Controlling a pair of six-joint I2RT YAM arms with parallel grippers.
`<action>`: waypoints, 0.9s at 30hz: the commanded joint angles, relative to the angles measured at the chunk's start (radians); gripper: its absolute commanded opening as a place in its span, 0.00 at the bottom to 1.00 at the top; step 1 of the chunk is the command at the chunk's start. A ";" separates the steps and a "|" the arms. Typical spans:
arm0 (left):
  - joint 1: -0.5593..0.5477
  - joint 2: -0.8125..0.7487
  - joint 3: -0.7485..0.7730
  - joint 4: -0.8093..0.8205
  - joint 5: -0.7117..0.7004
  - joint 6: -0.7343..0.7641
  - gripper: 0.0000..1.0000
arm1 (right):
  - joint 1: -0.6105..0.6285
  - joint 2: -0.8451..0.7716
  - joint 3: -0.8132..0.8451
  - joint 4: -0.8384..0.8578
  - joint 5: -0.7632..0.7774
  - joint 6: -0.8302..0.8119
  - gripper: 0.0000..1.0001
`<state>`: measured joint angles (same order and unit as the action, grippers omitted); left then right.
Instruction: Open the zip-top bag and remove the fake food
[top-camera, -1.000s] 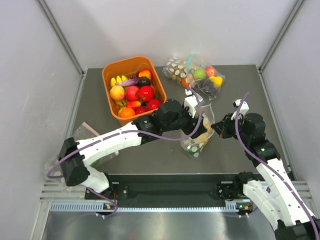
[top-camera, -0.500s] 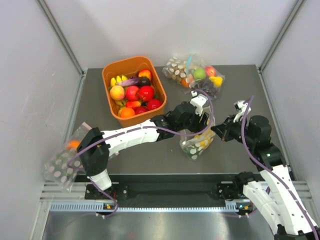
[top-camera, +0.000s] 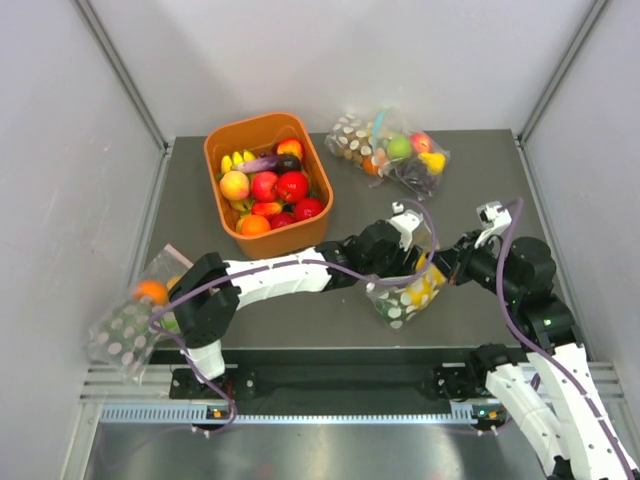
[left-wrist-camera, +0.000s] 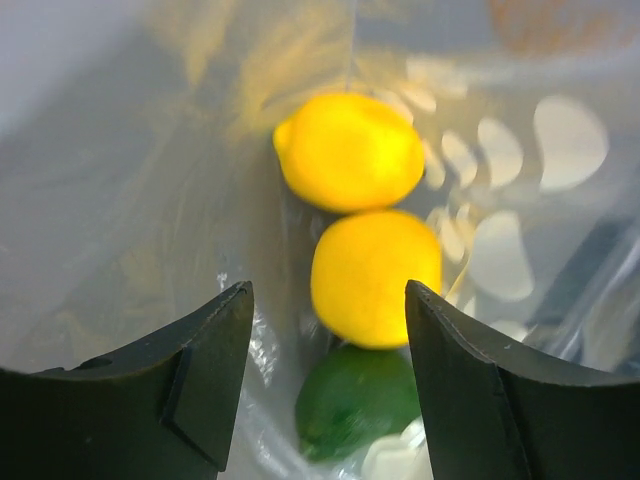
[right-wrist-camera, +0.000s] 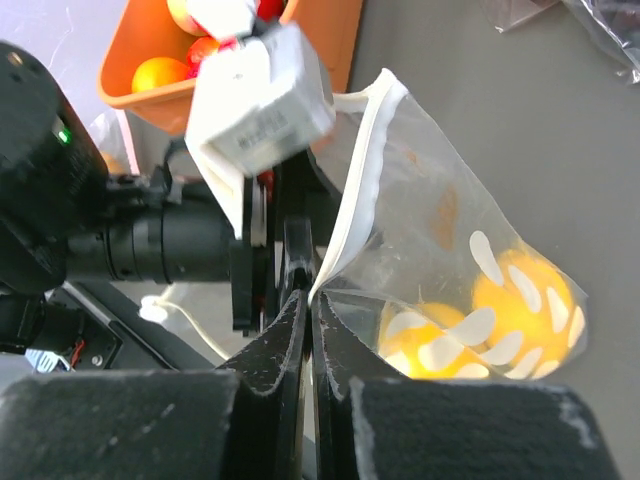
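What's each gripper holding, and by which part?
Right gripper pinches the zip-top bag by its white zip strip. Left gripper is open at the bag's mouth, holding nothing.

Seen from above, the fingertips of the left pincer (left-wrist-camera: 328, 300) are lost behind the rim of the zip-top bag (top-camera: 405, 297). Its wrist camera shows the fake food (left-wrist-camera: 372, 275) out of focus, and the green piece (left-wrist-camera: 355, 400) is partly hidden behind a finger. In the right wrist view white dots mask the fruit, and the orange bin (right-wrist-camera: 338, 35) runs off the top edge. The dotted bag (top-camera: 130, 325) by the near-left corner of the counter (top-camera: 480, 180) is smeared.
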<state>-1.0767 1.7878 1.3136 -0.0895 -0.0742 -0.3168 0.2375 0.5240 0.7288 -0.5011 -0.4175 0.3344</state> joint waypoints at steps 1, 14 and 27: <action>-0.020 -0.013 -0.033 0.027 0.066 -0.013 0.67 | -0.001 -0.004 0.050 0.010 0.029 -0.003 0.00; -0.055 -0.008 -0.120 0.188 0.214 -0.064 0.78 | -0.001 0.002 -0.025 0.018 0.059 -0.011 0.00; -0.092 0.119 -0.014 0.134 0.097 -0.093 0.86 | -0.003 -0.058 -0.017 -0.037 0.068 -0.012 0.00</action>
<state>-1.1484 1.8690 1.2514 0.0406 0.0666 -0.3988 0.2375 0.4850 0.6933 -0.5343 -0.3542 0.3321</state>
